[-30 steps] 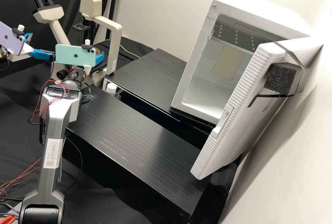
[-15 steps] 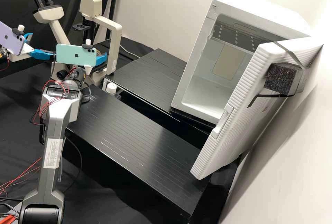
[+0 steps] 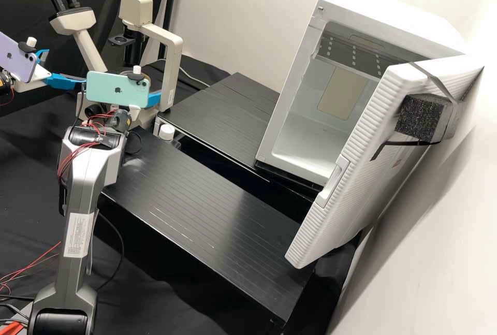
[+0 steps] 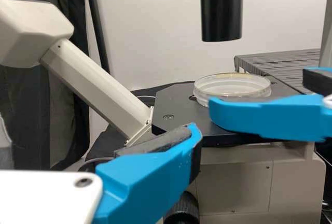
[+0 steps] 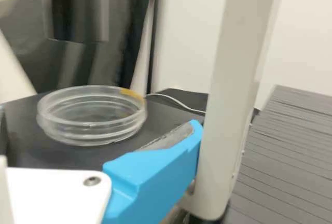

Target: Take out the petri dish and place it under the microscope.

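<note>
Over at the left, my left gripper (image 3: 64,68) stands with its blue fingers spread. My right gripper (image 3: 154,99) is by the microscope (image 3: 136,9), its fingertips hidden there behind the green phone. In the left wrist view, my left gripper (image 4: 101,130) is open and empty in front of the black stage (image 4: 171,99). The clear petri dish (image 4: 233,85) lies on that stage under the black cylinder, behind a finger of the other gripper. In the right wrist view, my right gripper (image 5: 101,130) is open, apart from the dish (image 5: 91,115), one finger close to the microscope's pale upright.
Black ribbed platforms (image 3: 207,200) lie right of the microscope, with a white-lidded bottle (image 3: 166,132) at the gap between them. The white cabinet (image 3: 290,86) stands open, its door (image 3: 362,154) swung toward the front. Loose cables hang by the right arm.
My right gripper with its green phone has shifted a little rightward and down in the high view, and its wrist has tilted. The left arm looks unmoved.
</note>
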